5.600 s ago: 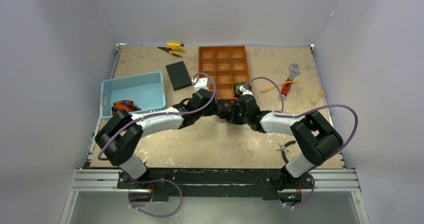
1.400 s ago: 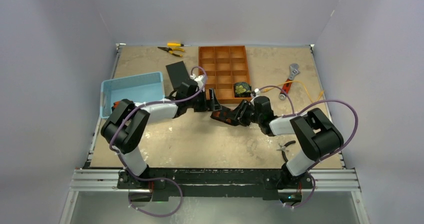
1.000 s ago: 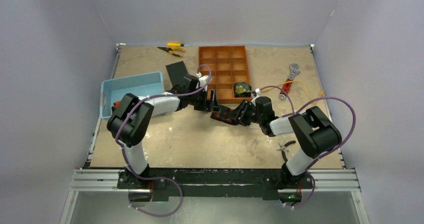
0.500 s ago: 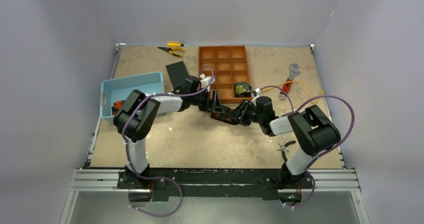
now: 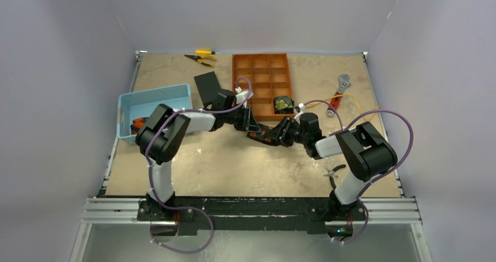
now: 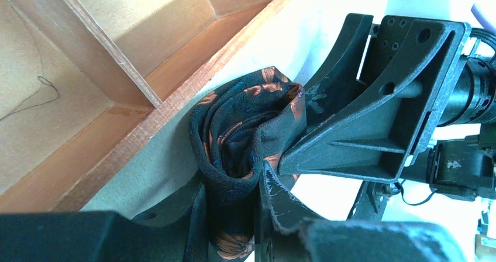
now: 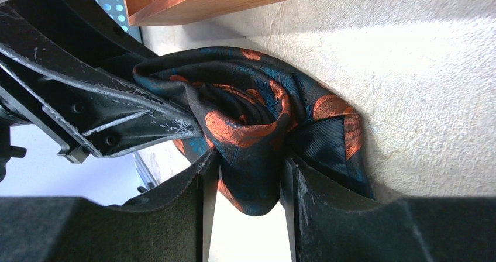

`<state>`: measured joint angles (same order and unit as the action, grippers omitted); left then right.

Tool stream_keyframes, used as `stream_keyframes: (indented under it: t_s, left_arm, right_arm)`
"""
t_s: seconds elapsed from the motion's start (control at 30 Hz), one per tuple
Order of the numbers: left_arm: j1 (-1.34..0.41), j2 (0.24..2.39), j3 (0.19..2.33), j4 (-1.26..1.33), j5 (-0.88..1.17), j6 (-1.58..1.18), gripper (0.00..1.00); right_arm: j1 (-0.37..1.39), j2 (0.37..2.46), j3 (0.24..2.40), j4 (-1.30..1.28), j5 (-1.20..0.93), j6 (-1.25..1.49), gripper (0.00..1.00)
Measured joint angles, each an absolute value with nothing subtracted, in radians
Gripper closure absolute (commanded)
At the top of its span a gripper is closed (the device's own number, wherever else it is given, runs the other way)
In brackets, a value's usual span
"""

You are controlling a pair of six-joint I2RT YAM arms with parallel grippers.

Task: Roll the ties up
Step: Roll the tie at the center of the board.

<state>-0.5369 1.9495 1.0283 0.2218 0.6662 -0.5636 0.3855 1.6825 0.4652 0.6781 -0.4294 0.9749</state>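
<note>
Two grippers on one loose roll: left gripper (image 6: 233, 186) clamps the dark orange-marked tie (image 7: 251, 113), apparently firmly, and right gripper is opening around it, on the table (image 5: 234, 162) just beside the orange tray (image 5: 260, 55). Likely soft and slippery, it is best pinched across the coil's layers.

My top camera sits high behind the arm bases, looking down and forward over the whole table (image 5: 234, 168) from well back, with both arms and the side walls in frame. Each wrist camera looks out along its own fingers from very close, the left one facing the right gripper (image 5: 282, 134) and the right one facing the left gripper (image 5: 252, 127). All three views share the rolled tie (image 5: 266, 135) against the near wall of the orange tray (image 5: 261, 78).
</note>
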Motion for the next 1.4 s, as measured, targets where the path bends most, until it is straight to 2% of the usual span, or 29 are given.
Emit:
stream_keyframes:
  t_s: [0.07,0.17,0.27,0.3,0.37,0.4,0.47,0.8,0.83,0.87,1.1,1.4]
  left_arm:
    - [-0.540,1.950,1.028,0.223,0.666,-0.564,1.00]
    - [-0.544,1.948,1.028,0.219,0.660,-0.562,1.00]
    - [-0.552,1.937,1.028,0.197,0.643,-0.557,1.00]
    - [-0.555,1.932,1.028,0.188,0.639,-0.556,0.93]
    - [-0.564,1.923,1.029,0.157,0.624,-0.556,0.69]
    - [-0.566,1.921,1.030,0.146,0.620,-0.555,0.61]
    - [-0.571,1.920,1.036,0.125,0.611,-0.553,0.50]
    - [-0.573,1.906,1.034,0.083,0.579,-0.567,0.32]
    - [-0.572,1.901,1.031,0.084,0.575,-0.574,0.19]
    - [-0.572,1.893,1.023,0.086,0.570,-0.582,0.15]
    - [-0.563,1.826,0.931,0.153,0.555,-0.631,0.12]
    - [-0.561,1.845,0.907,0.257,0.571,-0.696,0.13]
  right_arm:
    - [0.385,1.682,0.465,0.678,-0.431,0.975,0.51]
    - [0.385,1.680,0.466,0.678,-0.435,0.974,0.40]
    - [0.387,1.660,0.469,0.666,-0.432,0.963,0.34]
    - [0.387,1.648,0.470,0.654,-0.425,0.957,0.34]
    - [0.387,1.624,0.472,0.623,-0.402,0.939,0.34]
    - [0.387,1.614,0.473,0.607,-0.392,0.931,0.34]
    - [0.387,1.591,0.477,0.564,-0.365,0.912,0.35]
    - [0.386,1.549,0.500,0.445,-0.281,0.840,0.47]
    - [0.386,1.549,0.500,0.444,-0.279,0.838,0.48]
    - [0.386,1.549,0.500,0.442,-0.278,0.836,0.49]
    - [0.385,1.552,0.508,0.430,-0.268,0.827,0.52]
    - [0.385,1.558,0.513,0.427,-0.252,0.813,0.54]
